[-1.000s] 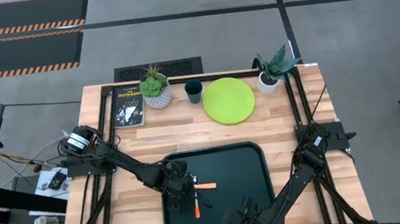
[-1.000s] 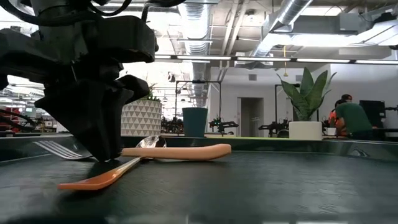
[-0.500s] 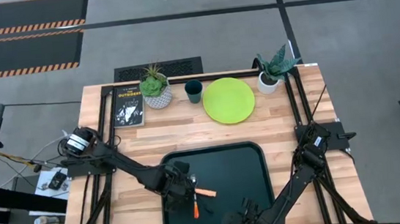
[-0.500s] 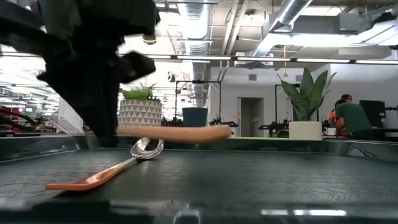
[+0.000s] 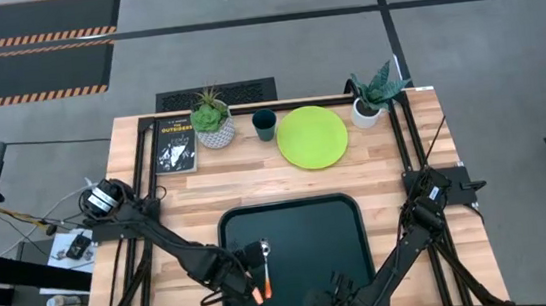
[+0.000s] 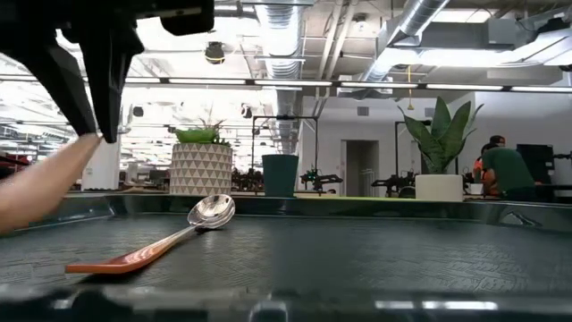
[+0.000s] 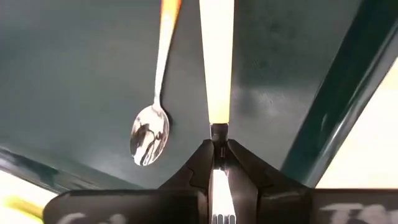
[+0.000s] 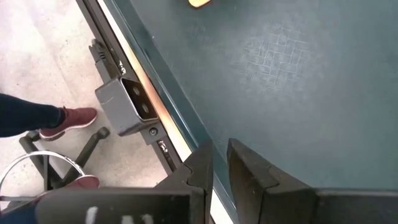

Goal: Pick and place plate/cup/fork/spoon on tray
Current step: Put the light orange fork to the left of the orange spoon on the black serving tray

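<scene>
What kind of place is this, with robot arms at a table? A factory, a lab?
Most likely a robotics lab or workshop in an industrial building. The low view shows exposed ceiling ducts and metal equipment frames behind the table, with a person at work. Striped floor mats lie beyond the wooden table.

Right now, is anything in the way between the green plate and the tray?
Nothing visible: only bare wood lies between the plate and the tray. The spoon lies on the tray's left part, where the left claw holds the fork.
</scene>
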Controlling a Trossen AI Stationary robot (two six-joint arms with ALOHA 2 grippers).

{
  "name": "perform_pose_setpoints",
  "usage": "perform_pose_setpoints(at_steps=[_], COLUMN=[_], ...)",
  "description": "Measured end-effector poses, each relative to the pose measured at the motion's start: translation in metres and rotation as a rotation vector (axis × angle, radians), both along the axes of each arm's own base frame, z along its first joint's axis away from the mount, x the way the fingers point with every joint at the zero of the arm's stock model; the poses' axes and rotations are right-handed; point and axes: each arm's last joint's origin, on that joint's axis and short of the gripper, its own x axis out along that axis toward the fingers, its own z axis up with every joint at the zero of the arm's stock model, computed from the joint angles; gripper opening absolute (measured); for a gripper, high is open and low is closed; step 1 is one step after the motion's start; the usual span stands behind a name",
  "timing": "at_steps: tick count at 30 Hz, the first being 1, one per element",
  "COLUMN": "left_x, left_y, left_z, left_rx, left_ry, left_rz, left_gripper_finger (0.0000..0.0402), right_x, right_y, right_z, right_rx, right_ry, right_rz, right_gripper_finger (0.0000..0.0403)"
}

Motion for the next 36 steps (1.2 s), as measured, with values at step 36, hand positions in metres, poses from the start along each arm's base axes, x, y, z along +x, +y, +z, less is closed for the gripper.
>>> perform_pose_setpoints(at_steps=[36], left_x=[0.022], left_y=[0.034], left_z=[-0.018], left_rx=[-0.050], left_ry=[0.041], left_rz=[-0.288], left_gripper_finger=[0.0011], right_x=[0.000], right_y=[-0.001], right_z=[0.000], right_rx=[-0.026], right_ry=[-0.010], right_rz=[-0.004], right_gripper_finger=[0.0072])
